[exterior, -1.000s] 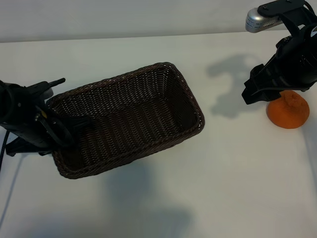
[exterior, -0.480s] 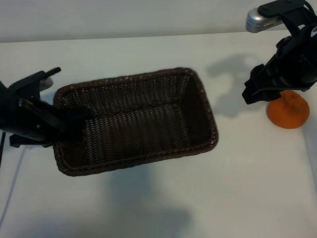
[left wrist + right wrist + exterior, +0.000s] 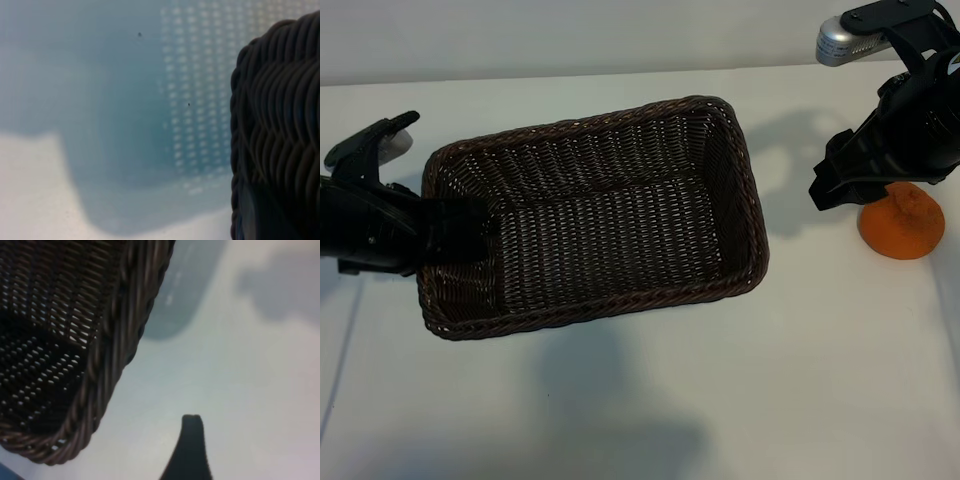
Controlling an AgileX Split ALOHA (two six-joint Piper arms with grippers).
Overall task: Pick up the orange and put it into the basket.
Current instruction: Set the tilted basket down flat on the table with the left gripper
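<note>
The dark brown wicker basket point(image 3: 590, 305) is held up over the table's middle and left, and its weave point(image 3: 280, 125) fills one side of the left wrist view. My left gripper point(image 3: 445, 232) is shut on the basket's left end wall, one finger inside it. The orange point(image 3: 905, 228) sits on the table at the far right, well apart from the basket. My right gripper point(image 3: 828, 188) hangs just above and to the left of the orange, open and holding nothing, and covers the fruit's upper edge. One right fingertip point(image 3: 192, 426) shows over bare table beside the basket's corner point(image 3: 115, 340).
The white table point(image 3: 650, 410) has free room in front of the basket and between the basket and the orange. A pale wall runs along the table's far edge.
The left gripper has swung the basket round: its right end has moved back and to the right, nearer the right arm, and the left gripper has shifted back. The right arm and orange have not moved.
</note>
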